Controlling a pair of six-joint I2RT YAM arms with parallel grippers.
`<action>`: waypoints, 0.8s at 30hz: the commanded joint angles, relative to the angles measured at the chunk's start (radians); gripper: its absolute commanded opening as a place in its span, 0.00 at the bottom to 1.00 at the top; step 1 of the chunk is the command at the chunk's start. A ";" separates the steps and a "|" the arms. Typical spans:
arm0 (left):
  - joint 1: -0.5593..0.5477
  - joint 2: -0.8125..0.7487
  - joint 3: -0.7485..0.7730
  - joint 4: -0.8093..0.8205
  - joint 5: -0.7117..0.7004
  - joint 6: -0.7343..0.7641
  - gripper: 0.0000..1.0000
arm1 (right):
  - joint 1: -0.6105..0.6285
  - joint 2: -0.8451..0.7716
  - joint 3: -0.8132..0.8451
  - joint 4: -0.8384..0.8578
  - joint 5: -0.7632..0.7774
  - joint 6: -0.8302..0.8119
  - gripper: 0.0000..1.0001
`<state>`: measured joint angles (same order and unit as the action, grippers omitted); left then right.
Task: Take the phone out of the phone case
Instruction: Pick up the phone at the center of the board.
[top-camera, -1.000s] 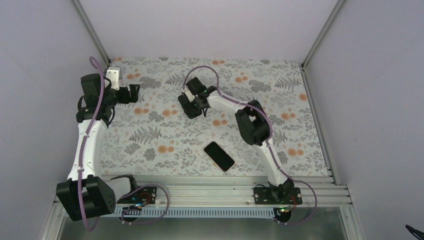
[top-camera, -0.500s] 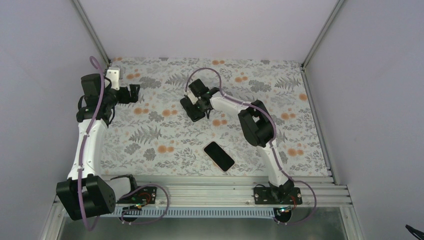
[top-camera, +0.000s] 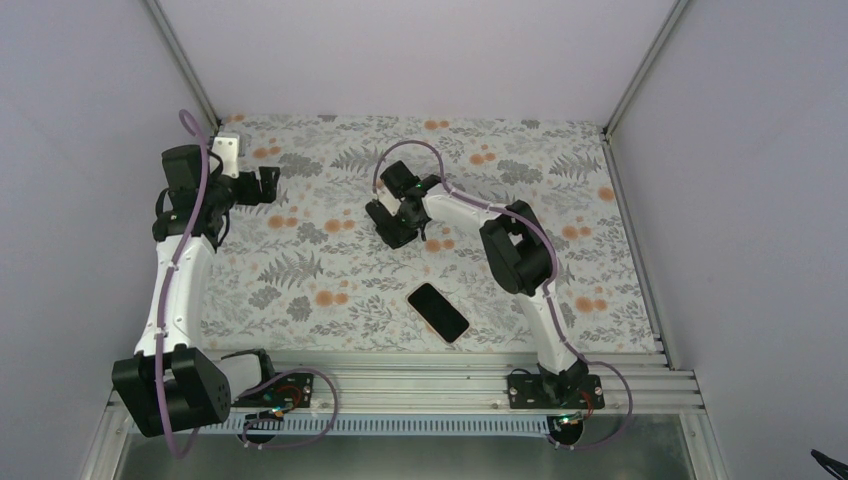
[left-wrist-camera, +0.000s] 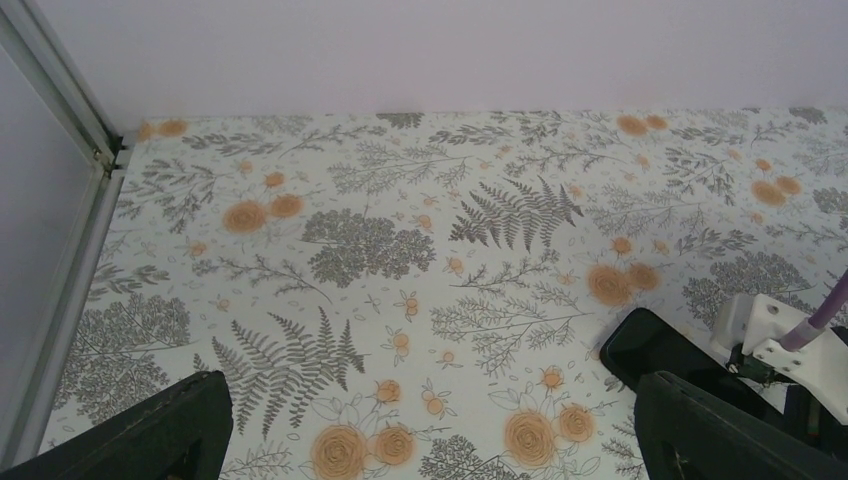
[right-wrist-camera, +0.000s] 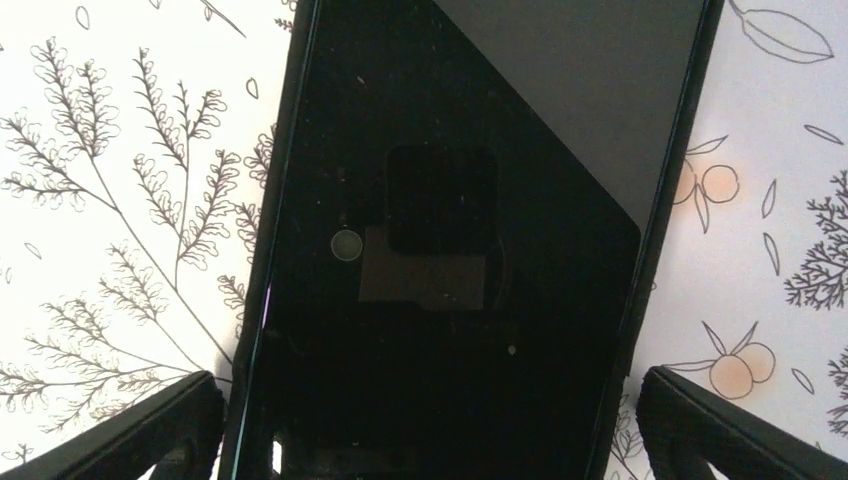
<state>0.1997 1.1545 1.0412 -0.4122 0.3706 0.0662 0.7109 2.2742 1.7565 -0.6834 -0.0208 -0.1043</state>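
My right fingers (right-wrist-camera: 120, 430) spread wide around the black case (right-wrist-camera: 440, 250); the phone (top-camera: 437, 312) lies apart. Left fingers (left-wrist-camera: 130, 430) open, empty. Next, I close my right fingers on the case.

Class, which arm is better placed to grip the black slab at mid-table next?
Right: the right gripper, open, straddles the black slab; the left gripper, also open, sits apart, off to the left.

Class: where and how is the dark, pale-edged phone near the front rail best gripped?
Grip the dark, pale-edged phone across its two long edges, coming straight down. It lies flat and slanted on the floral mat, so likely only those thin sides offer purchase; turn the grip to its slant.
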 joint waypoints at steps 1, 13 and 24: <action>-0.003 0.006 0.033 0.015 0.006 0.006 1.00 | -0.008 0.112 0.025 -0.116 0.051 -0.029 0.96; -0.003 0.100 0.124 -0.020 0.068 0.045 1.00 | -0.008 0.069 0.061 -0.092 0.106 -0.019 0.72; -0.003 0.139 0.116 0.013 0.180 0.040 1.00 | -0.008 -0.054 0.107 -0.013 0.150 -0.043 0.69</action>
<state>0.1997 1.2804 1.1381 -0.4232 0.4736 0.0940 0.7120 2.3066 1.8378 -0.7231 0.0452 -0.1207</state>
